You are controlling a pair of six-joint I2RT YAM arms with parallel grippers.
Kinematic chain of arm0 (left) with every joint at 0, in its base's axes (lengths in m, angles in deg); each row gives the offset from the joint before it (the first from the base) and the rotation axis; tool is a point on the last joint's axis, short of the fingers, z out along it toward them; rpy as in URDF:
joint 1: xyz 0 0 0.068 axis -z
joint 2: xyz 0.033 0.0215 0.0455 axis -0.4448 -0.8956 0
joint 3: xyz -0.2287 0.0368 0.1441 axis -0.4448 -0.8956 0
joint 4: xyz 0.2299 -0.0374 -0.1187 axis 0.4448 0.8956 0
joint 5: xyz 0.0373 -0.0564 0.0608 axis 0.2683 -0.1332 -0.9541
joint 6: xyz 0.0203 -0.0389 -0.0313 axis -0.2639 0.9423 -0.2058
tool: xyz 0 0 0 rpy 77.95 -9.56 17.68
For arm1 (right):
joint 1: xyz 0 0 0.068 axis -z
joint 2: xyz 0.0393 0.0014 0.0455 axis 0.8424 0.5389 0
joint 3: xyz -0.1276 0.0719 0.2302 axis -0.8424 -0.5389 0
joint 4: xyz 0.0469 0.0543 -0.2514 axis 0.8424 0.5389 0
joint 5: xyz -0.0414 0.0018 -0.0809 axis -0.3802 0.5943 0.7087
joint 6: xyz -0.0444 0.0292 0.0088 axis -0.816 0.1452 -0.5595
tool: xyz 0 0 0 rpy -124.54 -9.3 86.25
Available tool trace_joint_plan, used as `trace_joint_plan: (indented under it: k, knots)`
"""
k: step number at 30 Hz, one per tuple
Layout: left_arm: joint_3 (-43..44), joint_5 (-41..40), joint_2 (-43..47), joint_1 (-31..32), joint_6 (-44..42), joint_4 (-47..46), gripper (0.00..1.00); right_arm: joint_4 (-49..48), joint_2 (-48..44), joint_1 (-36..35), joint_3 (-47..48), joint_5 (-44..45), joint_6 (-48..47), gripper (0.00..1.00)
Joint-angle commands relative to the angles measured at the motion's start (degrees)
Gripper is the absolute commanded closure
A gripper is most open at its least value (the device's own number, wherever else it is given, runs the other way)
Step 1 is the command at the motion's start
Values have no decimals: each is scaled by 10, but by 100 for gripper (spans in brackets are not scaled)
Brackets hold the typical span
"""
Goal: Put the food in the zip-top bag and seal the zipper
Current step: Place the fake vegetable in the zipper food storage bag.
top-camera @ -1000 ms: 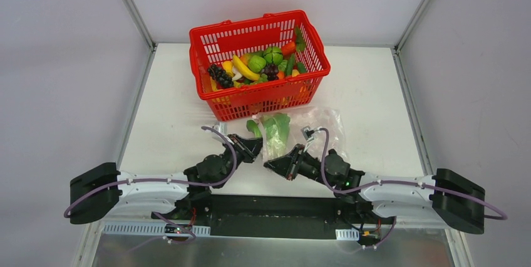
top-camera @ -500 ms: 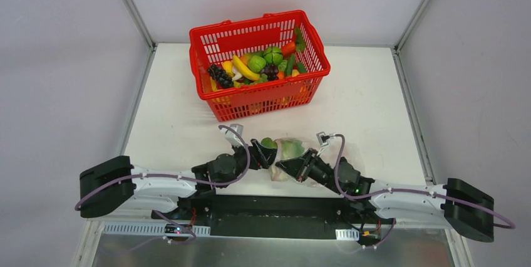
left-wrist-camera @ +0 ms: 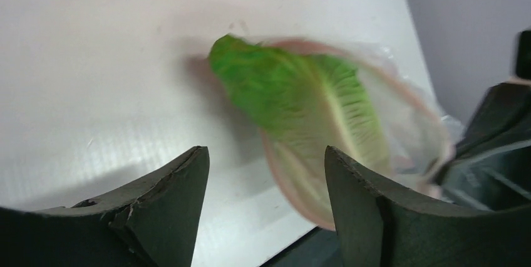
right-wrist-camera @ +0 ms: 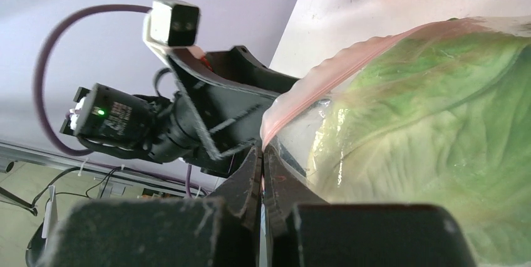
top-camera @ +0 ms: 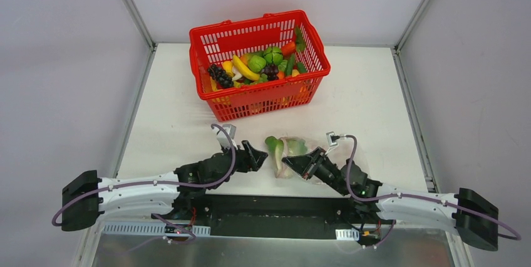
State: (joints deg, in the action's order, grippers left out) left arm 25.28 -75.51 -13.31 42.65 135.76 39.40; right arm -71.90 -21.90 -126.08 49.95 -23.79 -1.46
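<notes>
1. Left gripper [left-wrist-camera: 264, 157]: my jaws stand apart with nothing between them. Both fingers [left-wrist-camera: 169, 210] are clear of the bag and the cabbage, low over the table [top-camera: 169, 123].
2. Right gripper [right-wrist-camera: 262, 167]: my jaws are together, clamped on the zipper [right-wrist-camera: 325, 60] at the near side of the bag's mouth.
3. Bag [top-camera: 293, 153]: clear and crinkled, lying on the table between my two grippers. Its mouth faces my left jaws and its body runs back alongside my right jaws.
4. Zipper, condition: the pink strip is bowed open in a loop around the cabbage, not pressed shut. One part is pinched in my right jaws; the rest curves ahead of my left jaws.
5. Cabbage [left-wrist-camera: 300, 98]: one leafy green-white piece, just ahead of my left jaws and not touching them. It lies through the bag's mouth, most of it inside and pressed against the clear wall right beside my right jaws. Its dark green tip pokes out past the pink rim.
6. Food [top-camera: 257, 66]: bananas, grapes, green and orange pieces, heaped well beyond both pairs of jaws, across the table.
7. Basket [top-camera: 250, 29]: red mesh, holding the heap under item 6, standing apart from the bag on its far side.
</notes>
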Motion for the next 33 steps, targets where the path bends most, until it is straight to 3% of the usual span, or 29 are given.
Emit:
trace_joint_plan:
  k: [1, 9, 21, 29, 33]
  knots:
    - [-24, 16, -24, 5, 56, 41, 35, -13, -9, 3, 2, 10, 2, 99]
    - [-5, 37, -122, 4, 80, -16, 44, -14, 5, 4, 14, 2, -4, 100]
    - [-26, 107, -287, -21, 109, -293, 50, -25, 14, 4, 19, -14, -4, 100]
    - [-46, 149, -416, -34, 141, -484, 63, -35, 13, 4, 17, -13, -2, 100]
    - [-56, 143, -416, -34, 140, -507, 60, -36, 1, 5, 12, -2, -2, 100]
